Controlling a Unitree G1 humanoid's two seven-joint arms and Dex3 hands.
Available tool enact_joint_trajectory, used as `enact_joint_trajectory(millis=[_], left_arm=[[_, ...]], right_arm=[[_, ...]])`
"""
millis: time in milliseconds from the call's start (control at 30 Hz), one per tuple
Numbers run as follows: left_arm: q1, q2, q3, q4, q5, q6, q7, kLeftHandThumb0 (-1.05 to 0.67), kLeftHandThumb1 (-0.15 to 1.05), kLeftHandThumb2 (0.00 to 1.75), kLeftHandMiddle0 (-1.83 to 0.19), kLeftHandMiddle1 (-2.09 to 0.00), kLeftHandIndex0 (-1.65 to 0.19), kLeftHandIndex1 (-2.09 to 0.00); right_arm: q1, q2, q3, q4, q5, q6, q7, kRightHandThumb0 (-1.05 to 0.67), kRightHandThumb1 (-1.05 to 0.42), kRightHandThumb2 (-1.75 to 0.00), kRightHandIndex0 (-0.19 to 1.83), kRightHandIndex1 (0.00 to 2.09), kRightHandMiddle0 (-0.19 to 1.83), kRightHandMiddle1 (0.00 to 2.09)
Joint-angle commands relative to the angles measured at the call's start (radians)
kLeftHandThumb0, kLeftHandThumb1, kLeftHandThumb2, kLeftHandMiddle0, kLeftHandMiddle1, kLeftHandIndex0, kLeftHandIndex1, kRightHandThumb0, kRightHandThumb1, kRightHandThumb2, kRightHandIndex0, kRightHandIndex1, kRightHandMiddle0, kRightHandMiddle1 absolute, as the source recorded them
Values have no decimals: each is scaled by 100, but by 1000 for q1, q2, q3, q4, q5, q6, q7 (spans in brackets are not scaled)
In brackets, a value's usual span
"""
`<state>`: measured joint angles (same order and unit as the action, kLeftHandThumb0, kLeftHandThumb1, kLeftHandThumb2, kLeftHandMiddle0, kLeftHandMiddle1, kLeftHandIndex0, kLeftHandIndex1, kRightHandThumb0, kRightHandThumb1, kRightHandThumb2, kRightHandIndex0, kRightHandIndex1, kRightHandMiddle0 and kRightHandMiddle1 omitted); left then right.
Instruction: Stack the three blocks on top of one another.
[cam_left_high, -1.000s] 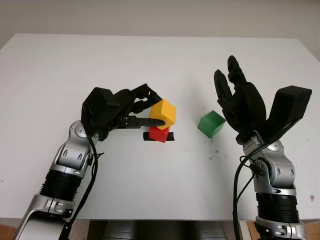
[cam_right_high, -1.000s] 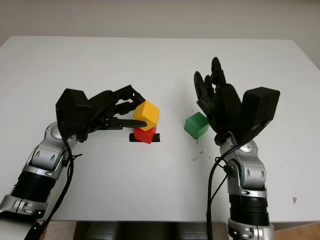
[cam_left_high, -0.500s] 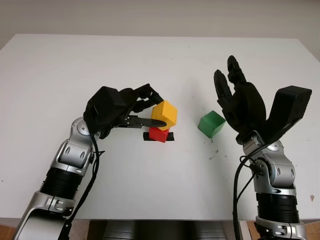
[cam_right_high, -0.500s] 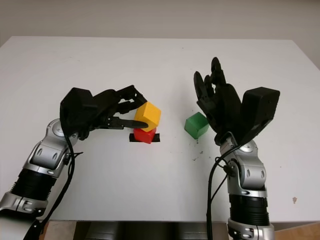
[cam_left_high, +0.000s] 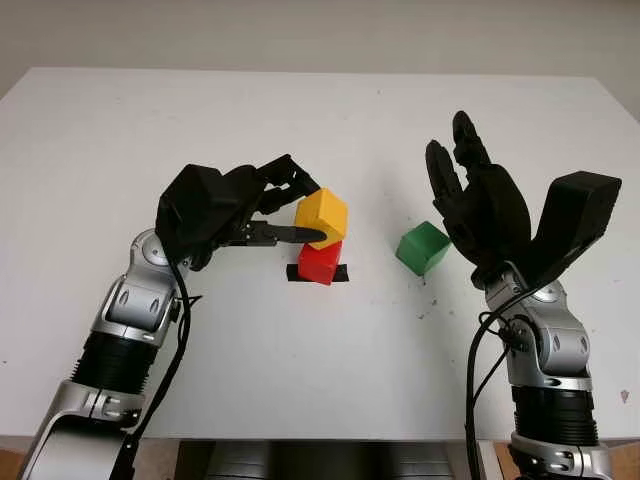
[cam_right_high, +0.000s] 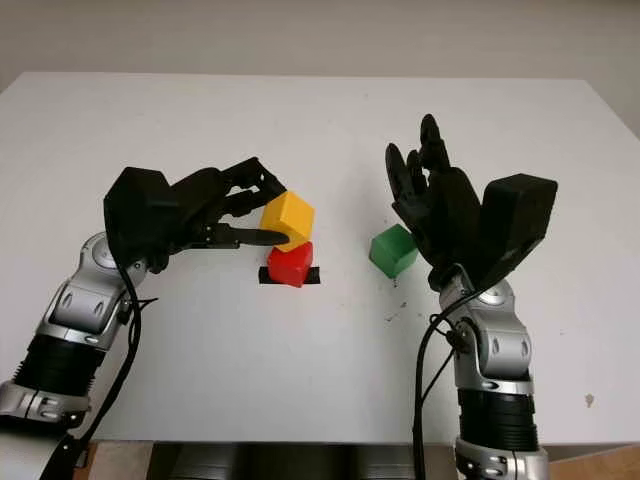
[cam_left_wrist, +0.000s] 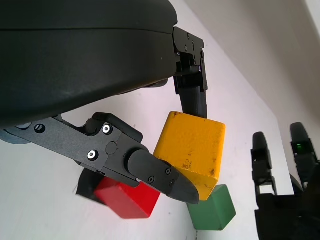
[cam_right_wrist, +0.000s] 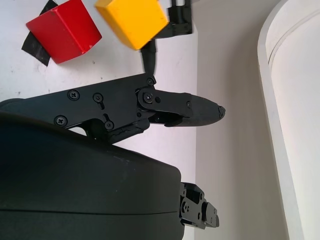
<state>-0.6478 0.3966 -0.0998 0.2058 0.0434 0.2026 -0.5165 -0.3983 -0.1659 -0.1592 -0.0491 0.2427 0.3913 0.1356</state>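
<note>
On the left side, my left hand (cam_left_high: 262, 212) has its fingers (cam_left_wrist: 160, 177) closed on the yellow block (cam_left_high: 321, 216): one finger runs along its near face and the others press from the far side. Compared with one second ago, I see that the yellow block has moved a little up and toward the left. Before, it hung tilted and shifted to the right of the red block, covering part of it. Now it is more directly over the red block (cam_left_high: 319, 264), though still turned a bit on its corner. I cannot tell if the two blocks already touch or if a small gap remains; in the left wrist view the yellow one seems just above the red one. I think this means the first stacking step is nearly ready for release, but I should level the block first, because a tilted block could slide off.

The red block sits on a piece of black tape (cam_left_high: 341, 273) in the middle of the white desk (cam_left_high: 320, 120).

Further right, the green block (cam_left_high: 422, 247) lies alone on the desk, well apart from the red one, not yet stacked. Just beside it my right hand (cam_left_high: 478, 203) is raised, open and holding nothing, unchanged from before, waiting for its turn.
</note>
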Motion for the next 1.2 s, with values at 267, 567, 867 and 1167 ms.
enact_joint_trajectory(millis=[267,567,867,1167], left_arm=[[-94,60,-42,2,62,-24,-77,-39,100,5,-17,-5,-15,-182],[-134,87,-93,17,111,-13,-163,-37,101,5,-18,-5,-18,-180],[-160,98,-136,24,171,-23,-198,-39,100,5,-21,-7,-18,-179],[-141,85,-152,5,204,-12,-181,-39,100,5,-20,-6,-17,-182]], right_arm=[[-5,4,7,-13,1,-7,-1,-51,-105,-44,-19,0,-19,0],[4,-2,12,-22,-5,-6,-7,-51,-105,-44,-19,0,-19,0],[5,5,11,-16,-2,-15,-10,-51,-105,-41,-19,0,-19,0],[9,10,12,-24,-1,-10,-21,-52,-105,-41,-19,0,-19,0]])
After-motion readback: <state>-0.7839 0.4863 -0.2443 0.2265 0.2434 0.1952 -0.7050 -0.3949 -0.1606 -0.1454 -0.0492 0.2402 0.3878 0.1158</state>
